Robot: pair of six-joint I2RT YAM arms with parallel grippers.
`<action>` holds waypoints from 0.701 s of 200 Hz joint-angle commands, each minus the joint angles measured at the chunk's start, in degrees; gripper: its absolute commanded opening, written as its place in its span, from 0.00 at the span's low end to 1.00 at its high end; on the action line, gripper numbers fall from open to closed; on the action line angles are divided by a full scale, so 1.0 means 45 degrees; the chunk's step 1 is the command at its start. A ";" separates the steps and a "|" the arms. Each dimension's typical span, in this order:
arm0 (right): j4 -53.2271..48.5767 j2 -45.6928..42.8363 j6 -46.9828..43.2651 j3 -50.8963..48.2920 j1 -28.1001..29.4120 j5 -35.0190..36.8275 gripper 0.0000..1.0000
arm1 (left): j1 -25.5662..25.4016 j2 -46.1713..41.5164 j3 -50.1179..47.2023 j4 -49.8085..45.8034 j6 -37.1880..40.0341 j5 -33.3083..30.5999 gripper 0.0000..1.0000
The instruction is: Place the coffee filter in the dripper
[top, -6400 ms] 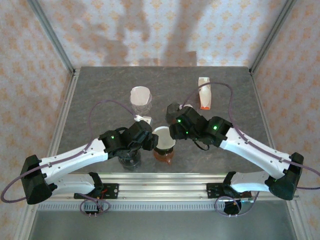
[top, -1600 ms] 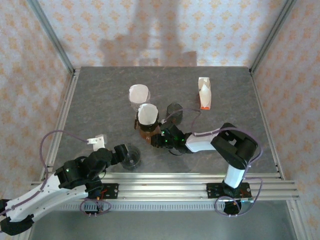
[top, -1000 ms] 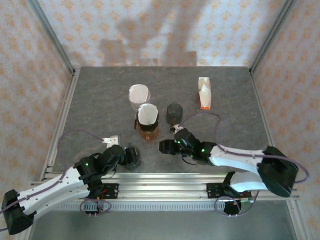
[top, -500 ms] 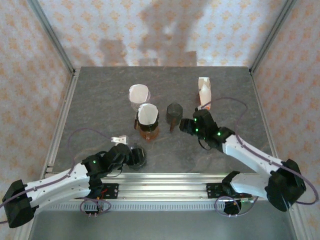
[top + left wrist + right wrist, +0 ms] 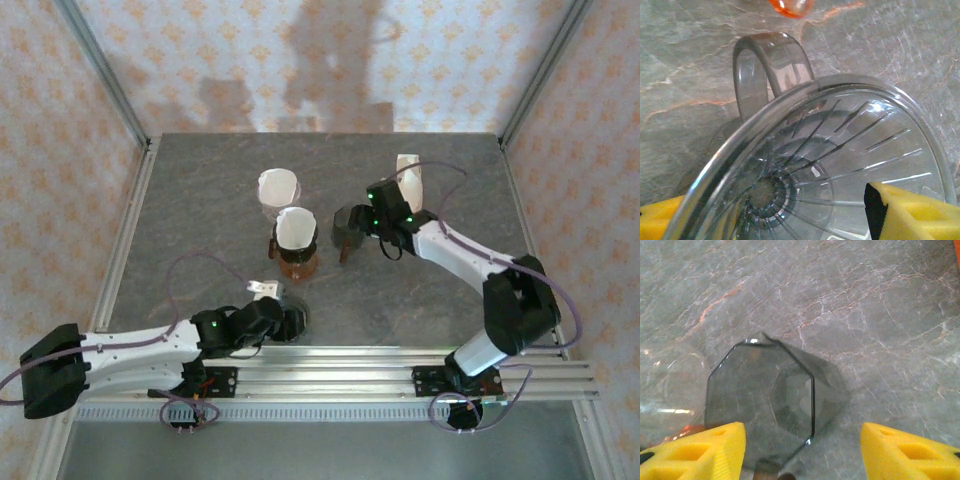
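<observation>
Left pincer (image 5: 772, 212) wide at dripper (image 5: 840, 150) by table (image 5: 200, 200) edge, right pincer (image 5: 802, 440) wide over cup (image 5: 760, 390)

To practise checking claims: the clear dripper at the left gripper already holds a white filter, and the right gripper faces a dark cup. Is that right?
No. The left wrist view shows the clear dripper at the left gripper empty, ribs bare, no filter. The right gripper does face a dark cup.

Bright, even overhead light. Soft grey shadows on back wall (image 5: 330, 60). Worktop (image 5: 200, 200) shows faint sheen. Left wrist: clear dripper (image 5: 840, 145) close, slightly soft, small glints. Right wrist sharp.
</observation>
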 commanded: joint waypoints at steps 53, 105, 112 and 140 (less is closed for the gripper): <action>-0.1387 0.1539 -0.0225 0.1257 -0.0116 0.0562 0.36 | -0.0177 -0.2030 0.0872 -0.1150 -0.0150 -0.1387 0.80; -0.1792 0.0432 -0.0443 0.0393 -0.0104 0.0160 0.09 | -0.0166 -0.3995 0.1137 -0.3231 -0.0037 -0.2409 0.87; -0.1902 0.0105 -0.0484 0.0182 -0.0113 0.0076 0.06 | -0.0169 -0.4288 0.1087 -0.3427 -0.0069 -0.2541 0.87; -0.2418 -0.1370 -0.0679 -0.0820 0.0050 0.0018 0.00 | -0.0162 -0.5308 0.0867 -0.4124 -0.0210 -0.2865 0.88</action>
